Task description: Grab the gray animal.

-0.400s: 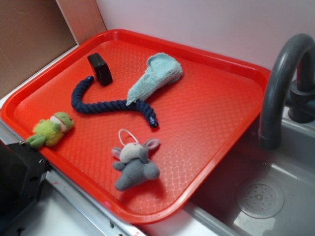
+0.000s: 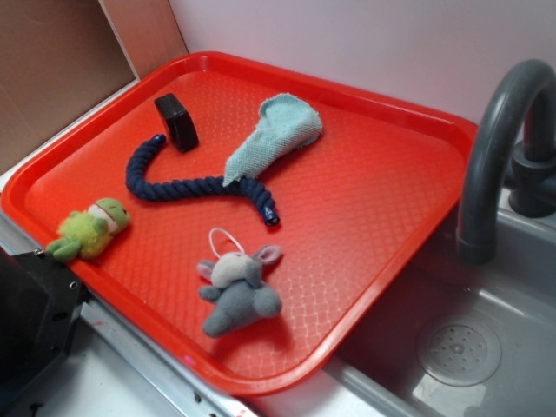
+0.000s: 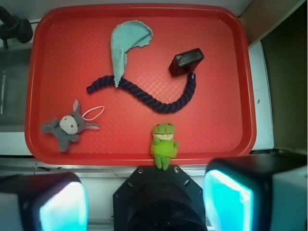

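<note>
Nothing is shifting since the earlier frame; every item is keeping its place. Left to right in the exterior view, the green frog [image 2: 89,229] is lying at the red tray's [image 2: 365,200] near edge, the dark blue rope [image 2: 187,187] is curving mid-tray, and the gray animal [image 2: 239,291] is resting on its back toward the sink. No writing is showing. The gripper [image 3: 144,204] is hanging spread wide, holding nothing.

- I see a red tray [image 2: 382,200] beside a sink [image 2: 486,365].
- A frog [image 2: 89,229], rope [image 2: 187,186], blue cloth [image 2: 274,135] and black block [image 2: 176,121] lie on it.
- A faucet [image 2: 495,148] arches alongside.
</note>
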`<control>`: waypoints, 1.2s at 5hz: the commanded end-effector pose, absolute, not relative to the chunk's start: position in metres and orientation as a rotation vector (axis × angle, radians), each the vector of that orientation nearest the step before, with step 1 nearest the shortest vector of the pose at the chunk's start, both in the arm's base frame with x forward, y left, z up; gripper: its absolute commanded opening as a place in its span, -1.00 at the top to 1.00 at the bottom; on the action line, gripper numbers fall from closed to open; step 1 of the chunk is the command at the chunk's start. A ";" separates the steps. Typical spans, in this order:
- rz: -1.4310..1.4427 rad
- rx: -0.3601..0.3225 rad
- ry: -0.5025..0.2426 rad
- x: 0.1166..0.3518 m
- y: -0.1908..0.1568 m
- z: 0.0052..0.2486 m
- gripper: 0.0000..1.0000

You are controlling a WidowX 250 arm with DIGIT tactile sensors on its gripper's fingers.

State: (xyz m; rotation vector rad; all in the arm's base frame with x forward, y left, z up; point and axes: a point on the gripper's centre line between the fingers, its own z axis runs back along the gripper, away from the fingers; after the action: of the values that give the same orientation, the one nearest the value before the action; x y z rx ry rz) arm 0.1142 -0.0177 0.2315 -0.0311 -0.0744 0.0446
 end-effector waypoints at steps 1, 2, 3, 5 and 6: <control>0.428 -0.022 -0.118 0.127 -0.061 0.207 -1.00; 0.485 -0.088 -0.152 0.132 -0.089 0.189 -1.00; 0.554 -0.145 -0.125 0.143 -0.112 0.160 -1.00; 0.658 -0.156 -0.043 0.169 -0.137 0.095 -1.00; 0.682 -0.126 -0.025 0.175 -0.144 0.066 -1.00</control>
State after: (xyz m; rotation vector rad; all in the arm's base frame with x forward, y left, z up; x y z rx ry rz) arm 0.1689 -0.1411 0.0582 -0.1011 -0.0063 0.6814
